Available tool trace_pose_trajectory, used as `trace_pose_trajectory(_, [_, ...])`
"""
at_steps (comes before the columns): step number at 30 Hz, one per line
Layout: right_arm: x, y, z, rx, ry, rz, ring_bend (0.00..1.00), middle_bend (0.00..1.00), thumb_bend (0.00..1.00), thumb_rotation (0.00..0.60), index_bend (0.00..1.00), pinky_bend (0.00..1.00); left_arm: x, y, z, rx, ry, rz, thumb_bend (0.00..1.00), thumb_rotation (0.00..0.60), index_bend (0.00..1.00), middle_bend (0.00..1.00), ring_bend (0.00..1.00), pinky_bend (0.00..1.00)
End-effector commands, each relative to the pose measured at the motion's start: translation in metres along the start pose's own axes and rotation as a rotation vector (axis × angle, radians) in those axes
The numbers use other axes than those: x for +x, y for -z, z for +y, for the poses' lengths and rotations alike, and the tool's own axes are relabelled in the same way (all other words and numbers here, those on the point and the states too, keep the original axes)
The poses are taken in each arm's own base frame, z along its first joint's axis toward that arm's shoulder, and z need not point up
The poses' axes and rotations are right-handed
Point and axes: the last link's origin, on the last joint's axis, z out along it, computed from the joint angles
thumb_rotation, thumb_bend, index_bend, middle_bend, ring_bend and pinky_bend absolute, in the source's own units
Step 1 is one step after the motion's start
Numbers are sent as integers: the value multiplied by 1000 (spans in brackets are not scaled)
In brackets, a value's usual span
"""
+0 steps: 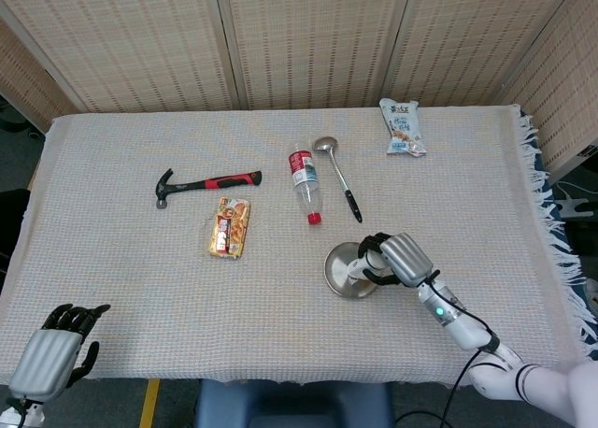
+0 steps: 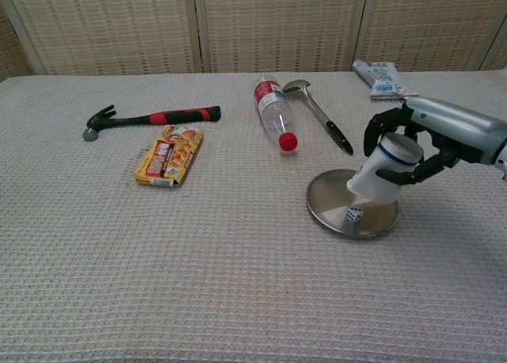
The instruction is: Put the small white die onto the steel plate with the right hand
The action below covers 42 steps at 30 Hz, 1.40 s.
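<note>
**Gripping a white cup over the plate**

Wrapped around a white cup (image 2: 383, 171) with a blue band near its base, the dark fingers (image 2: 386, 125) of the right hand (image 2: 420, 137) are seen curled about its upper end; the cup is held tilted, mouth downward, over the steel plate (image 2: 326, 196). In the head view the same right hand (image 1: 397, 257) is seen at the plate's right rim (image 1: 334, 267).

The small white die (image 2: 353, 215), a cube with dark pips, is seen resting inside the plate near its front edge, just below the cup's mouth; whether the two touch cannot be told.

Behind the plate, a black-handled steel ladle (image 2: 318, 113) and a capped plastic bottle (image 2: 273, 119) with a red lid are laid on the woven tablecloth (image 2: 198, 284). Further left, a yellow snack packet (image 2: 169, 157) and a red-and-black hammer (image 2: 150, 118) are laid well apart from the plate. A white snack bag (image 2: 382, 79) is laid at the far right edge.

The left hand (image 1: 54, 358) is held at the near left corner, holding nothing, its fingers apart.
</note>
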Motion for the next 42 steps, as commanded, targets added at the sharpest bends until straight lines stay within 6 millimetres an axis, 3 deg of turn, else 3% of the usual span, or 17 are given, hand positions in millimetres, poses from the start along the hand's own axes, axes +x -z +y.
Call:
trace_pose_trajectory(1, [-4, -4, -3, 5, -19, -19, 426, 523, 297, 600, 636, 664, 0, 0, 0, 1, 1, -1, 522, 600, 185, 289, 223, 188])
trace_pose_trajectory(14, [-3, -5, -4, 12, -35, -15, 429, 526, 297, 600, 636, 667, 0, 0, 0, -2, -1, -3, 520, 600, 185, 289, 223, 188])
trace_pose_trajectory(30, [-18, -12, -7, 16, -46, -69, 430, 528, 297, 600, 636, 668, 0, 0, 0, -1, 6, -4, 522, 600, 185, 289, 223, 188])
trace_pose_trajectory(42, [-38, -36, -14, 43, 158, -79, 430, 528, 297, 600, 636, 668, 2, 1, -1, -2, 18, -1, 522, 600, 185, 289, 223, 189])
